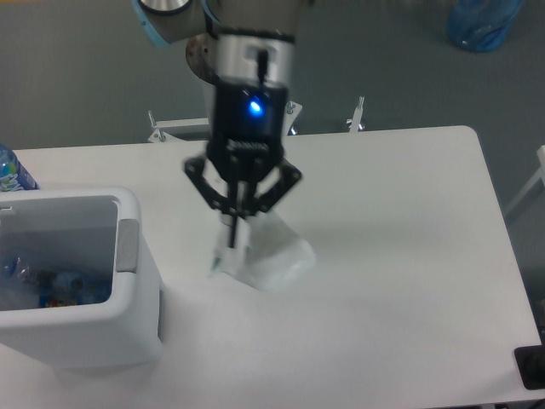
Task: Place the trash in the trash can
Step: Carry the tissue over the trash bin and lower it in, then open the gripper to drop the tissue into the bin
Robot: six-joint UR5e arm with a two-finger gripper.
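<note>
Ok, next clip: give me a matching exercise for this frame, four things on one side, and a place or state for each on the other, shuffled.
Things:
1. tissue
2. trash can
3. end effector
4. blue bag

Places or states:
A. on the floor beyond the table's far right corner
B. shut on something white
C. at the table's left side, with a bottle inside
D. pinched and hanging over the table's middle

Pairs: 1-D, 2-C, 3-B, 4-A
</note>
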